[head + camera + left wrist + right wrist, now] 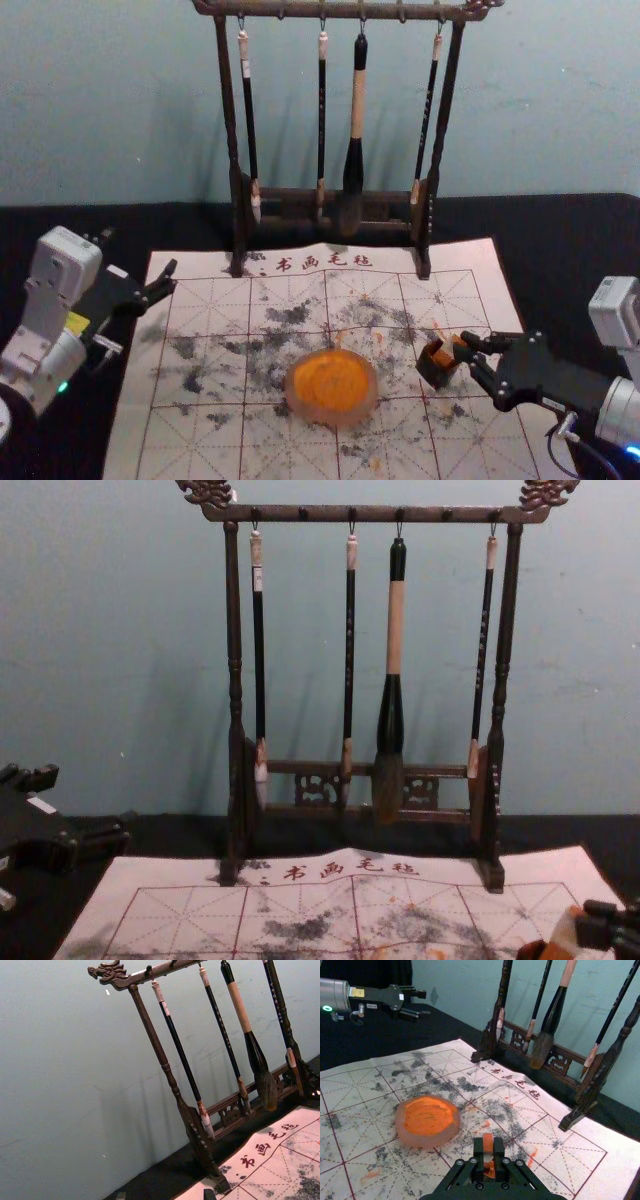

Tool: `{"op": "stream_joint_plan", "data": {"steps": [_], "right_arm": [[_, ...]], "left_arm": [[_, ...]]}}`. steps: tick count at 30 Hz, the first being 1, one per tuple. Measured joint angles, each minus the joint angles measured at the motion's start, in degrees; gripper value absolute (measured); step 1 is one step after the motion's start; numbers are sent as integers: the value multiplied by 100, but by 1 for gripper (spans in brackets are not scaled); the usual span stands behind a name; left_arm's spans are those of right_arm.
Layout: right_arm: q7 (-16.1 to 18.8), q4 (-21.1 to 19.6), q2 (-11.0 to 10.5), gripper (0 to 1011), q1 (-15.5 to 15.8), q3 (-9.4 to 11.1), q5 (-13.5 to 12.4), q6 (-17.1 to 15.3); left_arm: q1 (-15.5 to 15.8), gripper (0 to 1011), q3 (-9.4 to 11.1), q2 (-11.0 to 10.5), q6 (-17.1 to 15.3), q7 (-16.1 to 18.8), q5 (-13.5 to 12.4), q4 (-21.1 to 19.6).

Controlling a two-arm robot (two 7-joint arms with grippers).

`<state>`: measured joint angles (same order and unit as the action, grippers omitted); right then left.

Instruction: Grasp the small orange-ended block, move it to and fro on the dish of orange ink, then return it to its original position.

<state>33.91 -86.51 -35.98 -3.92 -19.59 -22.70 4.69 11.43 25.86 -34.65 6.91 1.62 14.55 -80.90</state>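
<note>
My right gripper (463,346), in the head view, is shut on the small orange-ended block (457,342), right beside a small dark holder (434,366) with orange inside. In the right wrist view the block (488,1146) stands between the fingertips of my right gripper (488,1152), orange on top and pale below. The dish of orange ink (332,386) lies to the left of the holder on the mat. Over the mat's back left edge, my left gripper (172,278) is open and empty; its fingertips edge into the left wrist view (165,1195).
A dark wooden rack (330,197) with several hanging brushes stands behind the mat's writing. The white felt mat (215,440), stained with ink, lies over a black cloth (90,222). The ink dish is between the two arms, nearer the right one.
</note>
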Motion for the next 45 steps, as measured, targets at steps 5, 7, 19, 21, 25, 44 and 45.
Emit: {"op": "stream_joint_plan", "data": {"steps": [5, 7, 19, 21, 25, 44, 45], "right_arm": [[-21, -103, -45, 82, 33, 57, -41, -18], [-24, -169, -72, 82, 45, 80, -49, -20], [-8, -437, -177, 81, 86, 172, -103, 14], [4, -470, -185, 82, 77, 179, -115, 28], [47, -510, -188, 82, 12, 169, -122, 52], [491, -195, 55, 81, -749, -601, 154, -27], [505, -179, 65, 82, -779, -634, 168, -30]], "left_arm": [[0, 1001, 0, 0, 0, 0, 0, 0], [0, 1001, 0, 0, 0, 0, 0, 0], [0, 1001, 0, 0, 0, 0, 0, 0], [0, 1001, 0, 0, 0, 0, 0, 0], [0, 1001, 0, 0, 0, 0, 0, 0], [0, 1001, 0, 0, 0, 0, 0, 0], [0, 1001, 0, 0, 0, 0, 0, 0]]}}
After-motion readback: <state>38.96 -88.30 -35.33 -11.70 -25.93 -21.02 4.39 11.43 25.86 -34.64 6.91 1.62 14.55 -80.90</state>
